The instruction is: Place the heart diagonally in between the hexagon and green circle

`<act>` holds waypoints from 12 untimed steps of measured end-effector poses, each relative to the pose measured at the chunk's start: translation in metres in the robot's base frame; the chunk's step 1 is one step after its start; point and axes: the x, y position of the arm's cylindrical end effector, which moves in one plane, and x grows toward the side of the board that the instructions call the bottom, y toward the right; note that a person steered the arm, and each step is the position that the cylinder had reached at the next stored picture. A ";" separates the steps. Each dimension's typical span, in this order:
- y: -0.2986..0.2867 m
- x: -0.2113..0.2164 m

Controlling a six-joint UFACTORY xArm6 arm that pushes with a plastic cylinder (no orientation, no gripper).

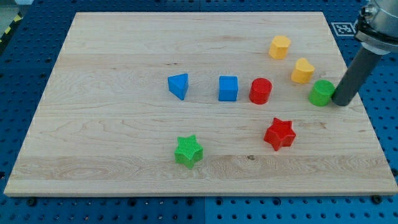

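Note:
The yellow heart (pixel 303 70) lies at the board's upper right. The yellow hexagon (pixel 280 46) is just up and to its left. The green circle (pixel 321 93) is just down and to the heart's right, near the board's right edge. The three form a diagonal line, close together but with small gaps. My tip (pixel 341 102) rests on the board right next to the green circle's right side, touching it or nearly so.
A red circle (pixel 260 91), a blue cube (pixel 228 88) and a blue triangle (pixel 178 85) stand in a row across the middle. A red star (pixel 279 134) and a green star (pixel 188 151) lie lower down. The wooden board (pixel 112 124) sits on blue pegboard.

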 end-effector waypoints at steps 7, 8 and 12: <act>-0.021 -0.072; -0.037 -0.078; 0.047 -0.058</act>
